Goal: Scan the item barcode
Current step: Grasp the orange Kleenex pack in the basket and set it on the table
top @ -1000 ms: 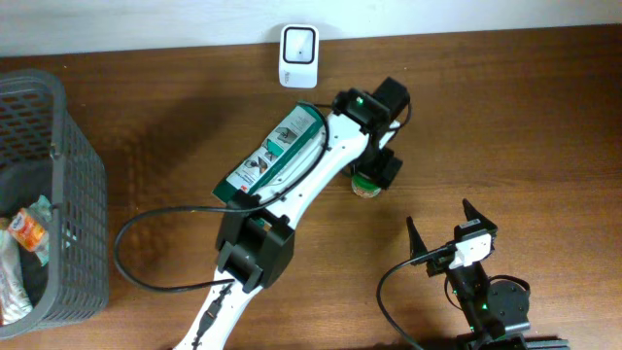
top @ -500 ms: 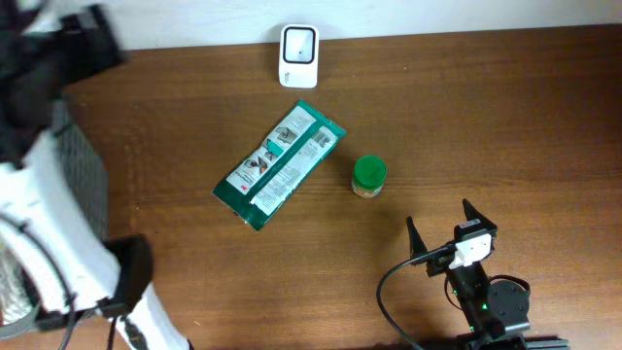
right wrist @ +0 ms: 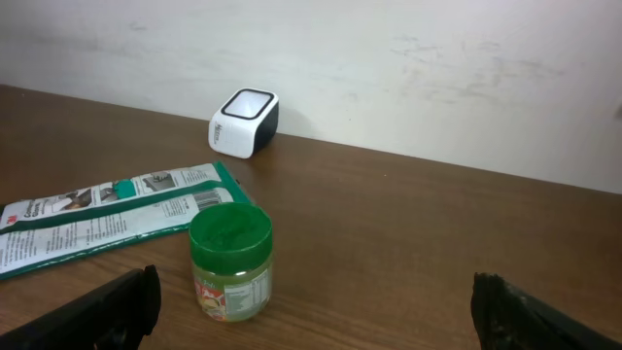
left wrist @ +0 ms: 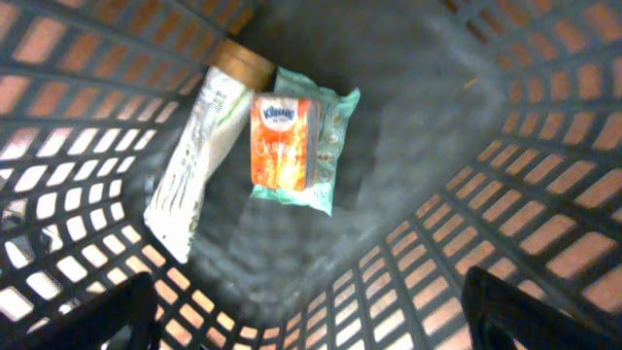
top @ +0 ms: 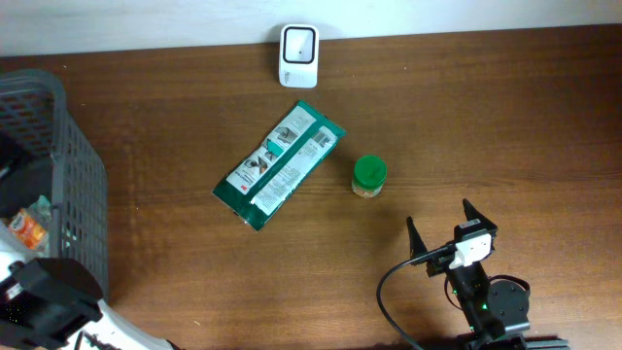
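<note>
Left gripper: jaws wide, empty, over grey mesh basket. Orange tissue pack lies inside, on a teal sachet, beside a white tube. Right gripper: open, idle. Hazard: touching items invite a double pick or a slip.

Grey mesh basket, wooden table

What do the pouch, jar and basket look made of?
Pouch: glossy printed film, likely plastic, lying flat. Jar: matte green lid, probably plastic; the body under the label could be glass or plastic. Basket: grey moulded lattice, likely plastic.
</note>
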You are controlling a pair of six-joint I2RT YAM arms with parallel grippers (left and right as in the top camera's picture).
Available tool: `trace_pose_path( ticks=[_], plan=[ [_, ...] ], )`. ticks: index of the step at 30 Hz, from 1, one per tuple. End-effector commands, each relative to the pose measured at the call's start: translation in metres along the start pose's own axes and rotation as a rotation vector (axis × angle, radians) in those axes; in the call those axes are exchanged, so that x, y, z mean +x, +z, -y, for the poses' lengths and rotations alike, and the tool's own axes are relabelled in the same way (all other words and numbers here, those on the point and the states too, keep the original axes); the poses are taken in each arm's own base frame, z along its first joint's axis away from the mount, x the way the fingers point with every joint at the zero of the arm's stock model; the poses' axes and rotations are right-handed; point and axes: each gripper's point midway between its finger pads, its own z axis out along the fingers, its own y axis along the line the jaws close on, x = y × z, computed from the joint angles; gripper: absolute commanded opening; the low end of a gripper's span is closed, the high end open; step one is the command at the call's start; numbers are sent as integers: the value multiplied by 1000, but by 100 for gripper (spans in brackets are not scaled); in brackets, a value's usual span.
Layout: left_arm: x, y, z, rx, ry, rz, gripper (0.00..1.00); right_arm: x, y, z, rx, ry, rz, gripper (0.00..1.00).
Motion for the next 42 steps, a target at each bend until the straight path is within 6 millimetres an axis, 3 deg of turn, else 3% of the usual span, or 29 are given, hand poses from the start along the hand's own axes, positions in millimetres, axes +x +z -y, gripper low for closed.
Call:
trace_pose_path(
  ticks=[1, 3, 6, 9, 14, 15, 17, 18, 19, 22, 23, 25, 26, 27, 28, 29, 30, 32, 33, 34, 35, 37, 40, 42],
  plan=[
    [9, 39, -3, -34, 58, -55, 79, 3, 0, 0, -4, 5, -4, 98],
    [19, 66, -11, -87, 65, -103, 70, 3, 0, 0, -4, 5, -4, 98],
    [21, 100, -19, -92, 84, -111, 67, 2, 0, 0, -4, 5, -4, 98],
    [20, 124, -20, -92, 70, -91, 61, 2, 0, 0, -4, 5, -4, 98],
    [39, 177, -19, -91, 58, -93, 49, 2, 0, 0, -4, 5, -4, 98],
    [39, 183, -18, -89, 57, -84, 41, 2, 0, 0, -4, 5, -4, 98],
    [40, 183, -18, -90, 56, -84, 7, 2, 0, 0, -4, 5, -4, 98],
    [40, 181, -18, -90, 57, -86, 0, 2, 0, 0, -4, 5, -4, 98],
    [39, 178, -19, -90, 57, -86, 0, 3, 0, 0, -4, 5, -4, 98],
    [21, 130, -16, -65, 50, 14, 0, 2, 0, 0, -4, 5, -4, 98],
    [9, 100, -15, -37, 37, 92, 0, 3, 0, 0, -4, 5, -4, 98],
    [-19, 1, -6, 116, 7, 352, 0, 2, 0, 0, -4, 5, -4, 98],
    [-23, -65, 12, 293, 27, 504, 0, 2, 0, 0, -4, 5, -4, 98],
    [-19, -107, 24, 410, 54, 598, 0, 3, 0, 0, -4, 5, -4, 98],
    [-1, -160, 40, 556, 91, 698, 0, 2, 0, 0, -4, 5, -4, 98],
    [30, -202, 60, 647, 173, 763, 0, 2, 0, 0, -4, 5, -4, 98],
    [57, -223, 80, 707, 249, 775, 0, 2, 0, 0, -4, 5, -4, 98],
    [105, -233, 122, 805, 401, 702, 0, 3, 0, 0, -4, 5, -4, 98],
    [128, -222, 146, 821, 481, 626, 0, 2, 0, 0, -4, 5, -4, 98],
    [159, -194, 178, 817, 590, 503, 0, 3, 0, 0, -4, 6, -4, 98],
    [191, -162, 207, 800, 692, 385, 0, 3, 0, 0, -4, 5, -4, 98],
    [267, -75, 260, 686, 916, 138, 0, 3, 0, 0, -4, 6, -4, 98],
    [333, -8, 298, 536, 1115, -6, 0, 2, 0, 0, -4, 5, -4, 98],
    [364, 28, 308, 394, 1232, -24, 0, 2, 0, 0, -4, 5, -4, 98]
  ],
)
